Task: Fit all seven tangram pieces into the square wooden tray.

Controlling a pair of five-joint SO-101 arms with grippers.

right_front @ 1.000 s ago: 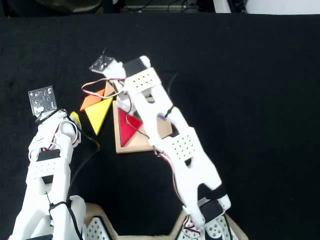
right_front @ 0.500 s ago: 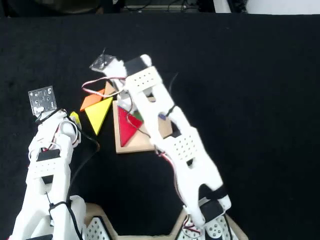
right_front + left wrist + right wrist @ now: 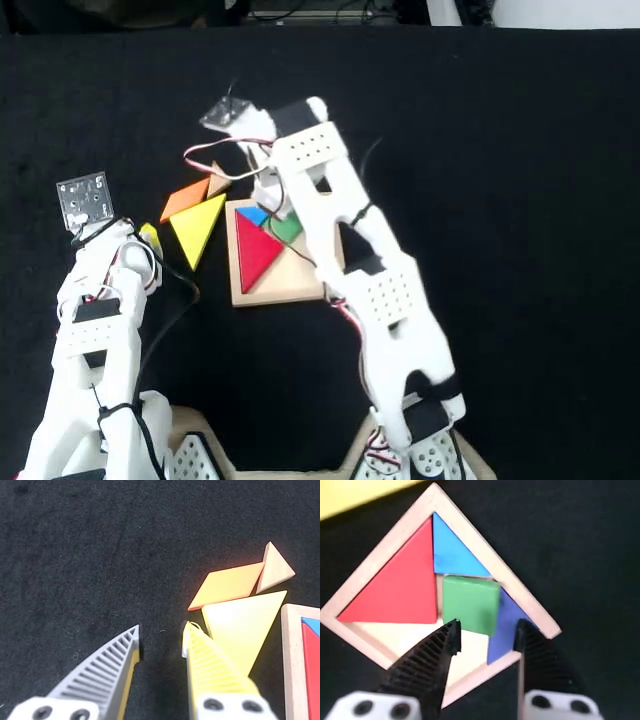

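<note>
The right gripper (image 3: 487, 627), claw apart and empty, is lifting back above the wooden tray (image 3: 238, 292), uncovering the green square (image 3: 470, 605) inside it, while the left gripper (image 3: 161, 630), fingers also apart, is hanging beside the yellow triangle (image 3: 245, 625) just outside the tray.

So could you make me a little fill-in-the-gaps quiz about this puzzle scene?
1. The biggest triangle inside the wooden tray is ____.
2. The square piece in that tray is ____.
3. Outside the tray, the large triangle is ____.
4. The right gripper hangs over the tray with its jaws ____.
Missing words: red, green, yellow, open.
</note>
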